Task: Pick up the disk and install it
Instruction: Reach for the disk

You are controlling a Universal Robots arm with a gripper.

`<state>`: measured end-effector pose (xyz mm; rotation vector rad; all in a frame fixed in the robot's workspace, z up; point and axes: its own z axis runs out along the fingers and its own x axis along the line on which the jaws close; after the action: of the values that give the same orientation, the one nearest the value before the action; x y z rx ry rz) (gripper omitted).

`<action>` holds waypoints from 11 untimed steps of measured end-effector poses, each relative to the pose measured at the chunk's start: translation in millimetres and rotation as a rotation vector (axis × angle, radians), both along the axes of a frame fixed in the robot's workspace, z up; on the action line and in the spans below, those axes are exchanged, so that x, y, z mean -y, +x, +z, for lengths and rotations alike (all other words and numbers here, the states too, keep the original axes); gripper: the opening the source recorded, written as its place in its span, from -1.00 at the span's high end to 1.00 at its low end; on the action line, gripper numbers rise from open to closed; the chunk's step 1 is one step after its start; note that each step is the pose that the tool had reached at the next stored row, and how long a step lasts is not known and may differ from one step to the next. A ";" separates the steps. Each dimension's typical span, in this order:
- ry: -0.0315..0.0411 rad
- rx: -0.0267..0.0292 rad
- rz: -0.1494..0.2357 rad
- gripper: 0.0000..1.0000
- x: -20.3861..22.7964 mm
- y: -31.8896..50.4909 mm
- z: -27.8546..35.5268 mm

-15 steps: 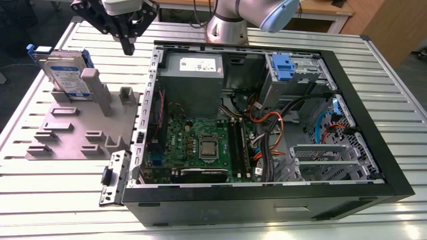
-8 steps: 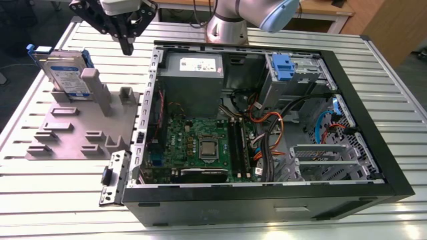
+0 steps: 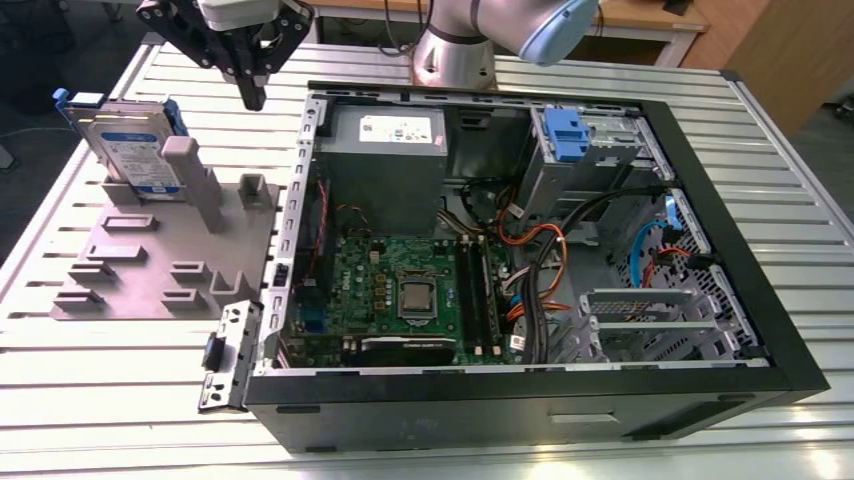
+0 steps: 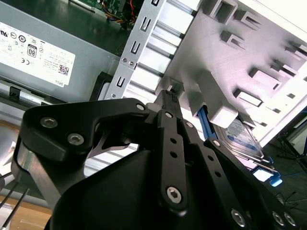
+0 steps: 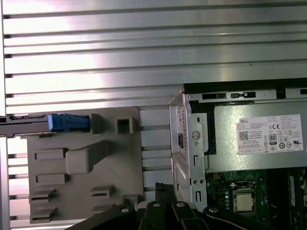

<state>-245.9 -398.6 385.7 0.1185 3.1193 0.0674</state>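
Fingers (image 3: 251, 85) pressed together and empty hang above the desk (image 3: 107, 390) between the open computer case (image 3: 534, 385) and the grey holder (image 3: 134, 275), where the disk (image 3: 134, 150) stands on edge in a slot, upright presumably for easy gripping.

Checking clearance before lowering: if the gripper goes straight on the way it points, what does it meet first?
The gripper would probably meet the slatted table between the grey holder and the computer case; depth is unclear, so possibly the holder's edge.
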 end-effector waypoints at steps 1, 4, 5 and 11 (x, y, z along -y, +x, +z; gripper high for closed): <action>0.0000 -0.0001 0.000 0.79 0.0 0.0 0.0; 0.0000 0.0000 0.000 0.79 0.0 0.0 0.0; 0.0000 0.0000 0.000 0.79 0.0 -0.2 0.0; -0.0001 0.0000 0.000 0.79 -0.1 -5.2 -0.1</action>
<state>-251.1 -398.5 385.6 0.1185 3.1193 0.0673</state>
